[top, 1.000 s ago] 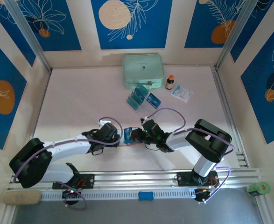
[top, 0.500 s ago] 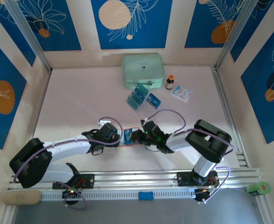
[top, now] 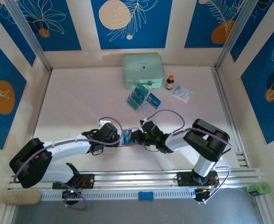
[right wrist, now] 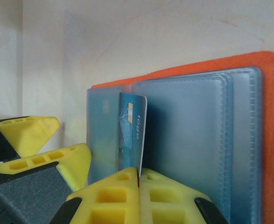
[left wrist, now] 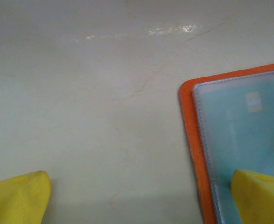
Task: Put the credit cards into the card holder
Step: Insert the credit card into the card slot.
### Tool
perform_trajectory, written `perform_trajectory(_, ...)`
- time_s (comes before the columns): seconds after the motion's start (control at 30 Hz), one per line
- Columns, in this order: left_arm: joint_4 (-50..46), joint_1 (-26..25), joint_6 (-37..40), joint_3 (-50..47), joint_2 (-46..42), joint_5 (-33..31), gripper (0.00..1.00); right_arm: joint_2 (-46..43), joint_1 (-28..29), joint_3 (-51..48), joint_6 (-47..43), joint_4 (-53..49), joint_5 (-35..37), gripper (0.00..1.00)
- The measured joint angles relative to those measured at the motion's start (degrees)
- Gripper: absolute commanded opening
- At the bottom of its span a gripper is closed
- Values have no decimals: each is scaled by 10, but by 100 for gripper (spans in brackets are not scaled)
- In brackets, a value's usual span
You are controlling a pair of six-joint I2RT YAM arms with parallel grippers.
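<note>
The orange-red card holder (right wrist: 273, 88) lies open on the table, its greyish clear pockets facing up. My right gripper (right wrist: 139, 175) is shut on a teal credit card (right wrist: 132, 128), which lies tilted, face up, with its far end between two pockets. My left gripper (left wrist: 139, 200) is open. One of its yellow fingers (left wrist: 260, 196) rests on the holder's left pocket, and the other sits on bare table. That pocket (left wrist: 249, 135) shows teal through the plastic beside the orange edge (left wrist: 193, 140). In the top view both grippers (top: 127, 136) meet over the holder. More credit cards (top: 137, 97) stand farther back.
A clear rack (top: 146, 99) holds those cards at mid-table. Behind it lie a mint-green zip case (top: 143, 71), a small brown bottle (top: 169, 82) and a white-and-blue sachet (top: 181, 93). Metal rails (top: 141, 179) run along the near edge.
The right gripper has edged slightly left with the card. The left arm has not visibly moved.
</note>
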Motion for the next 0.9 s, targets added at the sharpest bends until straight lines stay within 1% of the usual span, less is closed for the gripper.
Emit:
perform_trajectory(0.1, 0, 0, 0, -2, 0, 0, 98, 5, 0, 5, 0, 0, -7, 0)
perform_trajectory(0.23, 0, 0, 0, -2, 0, 0, 98, 5, -1, 11, -4, -14, -14, 25)
perform_trajectory(0.3, 1, 0, 0, -2, -1, 0, 98, 0, -4, 17, -6, -25, -23, 32)
perform_trajectory(0.4, 1, 0, 0, -2, -4, 0, 98, -21, -14, 29, -24, -77, -36, 37)
perform_trajectory(0.57, 0, 0, 0, -3, -5, 0, 98, -68, -35, 60, -71, -202, -42, 37)
perform_trajectory(0.67, 0, 0, 0, -3, -7, 0, 98, -81, -42, 97, -105, -266, -42, 36)
perform_trajectory(0.77, 1, 0, 0, -4, -8, 0, 98, -81, -45, 126, -131, -306, -42, 31)
perform_trajectory(0.9, 1, 0, 0, -6, -7, 0, 98, -73, -45, 150, -157, -341, -42, 21)
